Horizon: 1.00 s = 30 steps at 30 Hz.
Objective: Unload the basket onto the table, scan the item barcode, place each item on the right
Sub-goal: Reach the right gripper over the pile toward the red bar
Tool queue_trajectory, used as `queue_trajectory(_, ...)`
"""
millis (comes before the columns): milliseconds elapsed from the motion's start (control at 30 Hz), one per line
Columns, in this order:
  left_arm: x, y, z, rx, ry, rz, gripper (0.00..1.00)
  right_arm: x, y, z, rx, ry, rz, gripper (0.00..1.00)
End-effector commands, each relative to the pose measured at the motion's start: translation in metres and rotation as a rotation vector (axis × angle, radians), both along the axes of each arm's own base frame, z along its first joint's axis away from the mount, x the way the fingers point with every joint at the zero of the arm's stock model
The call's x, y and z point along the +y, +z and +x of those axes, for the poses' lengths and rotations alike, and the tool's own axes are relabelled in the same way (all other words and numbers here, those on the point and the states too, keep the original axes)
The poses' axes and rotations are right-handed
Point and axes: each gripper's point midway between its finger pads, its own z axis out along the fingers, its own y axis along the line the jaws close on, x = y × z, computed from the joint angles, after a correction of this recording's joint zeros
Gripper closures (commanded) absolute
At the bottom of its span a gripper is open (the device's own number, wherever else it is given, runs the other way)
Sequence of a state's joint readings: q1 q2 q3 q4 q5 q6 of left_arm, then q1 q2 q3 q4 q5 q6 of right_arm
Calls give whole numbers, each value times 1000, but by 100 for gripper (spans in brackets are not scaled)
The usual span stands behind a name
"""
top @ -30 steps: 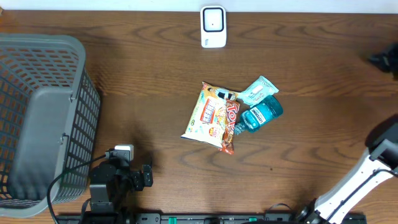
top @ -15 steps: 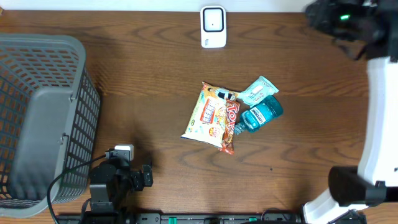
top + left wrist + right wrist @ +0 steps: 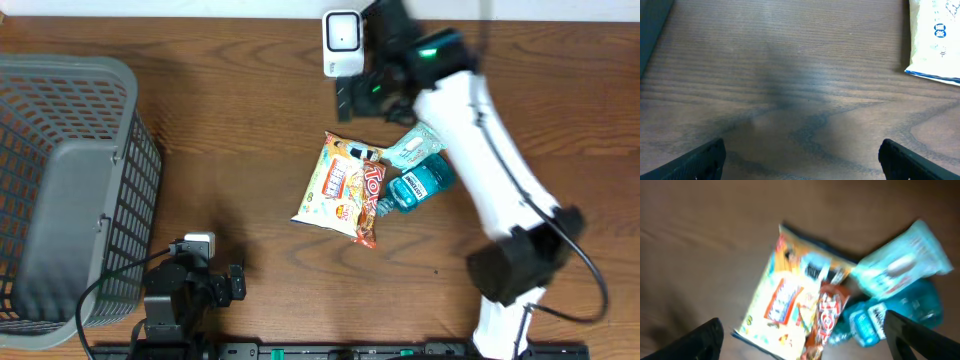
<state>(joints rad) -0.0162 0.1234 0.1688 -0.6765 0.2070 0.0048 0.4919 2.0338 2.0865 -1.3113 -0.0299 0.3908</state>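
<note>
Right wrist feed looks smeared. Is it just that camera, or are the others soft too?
Right wrist: whole frame smeared, print on the snack bag unreadable. Overhead: sharp, evenly lit, scanner crisp, no glare. Left wrist: wood grain fairly clear, a dim shadow patch mid-frame on the table.

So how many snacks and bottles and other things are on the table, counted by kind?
Snack packets: 3 (yellow-orange foil snack bag, red candy bar wrapper, pale teal plastic packet)
Bottles: 1 (blue plastic bottle)
Scanners: 1 (white rectangular scanner)
Baskets: 1 (grey plastic mesh basket)
Total: 6
</note>
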Motion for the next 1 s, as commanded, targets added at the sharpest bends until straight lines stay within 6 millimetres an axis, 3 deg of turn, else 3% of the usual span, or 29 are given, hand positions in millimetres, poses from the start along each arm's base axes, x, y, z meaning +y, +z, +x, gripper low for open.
queue_trajectory(0, 0, -4, -3, 15, -8, 7, 2, 17, -40, -18, 113, 3, -55, 7)
queue_trajectory(133, 0, -4, -3, 15, -8, 7, 2, 7, -92, -28, 186, -132, -231, 26)
queue_trajectory(267, 0, -4, -2, 15, -8, 7, 2, -12, -124, -35, 196, -247, -419, 31)
queue_trajectory(367, 0, -4, -3, 15, -8, 7, 2, -15, -136, -41, 211, -252, -478, 36)
queue_trajectory(633, 0, -4, -3, 15, -8, 7, 2, -29, -146, -41, 165, -310, -585, 32)
queue_trajectory(800, 0, -4, -3, 15, -8, 7, 2, -31, -166, -43, 162, -310, -581, 32)
queue_trajectory(900, 0, -4, -3, 15, -8, 7, 2, -38, -179, -52, 181, -339, -598, 36)
queue_trajectory(967, 0, -4, -3, 15, -8, 7, 2, -42, -183, -57, 190, -373, -608, 45)
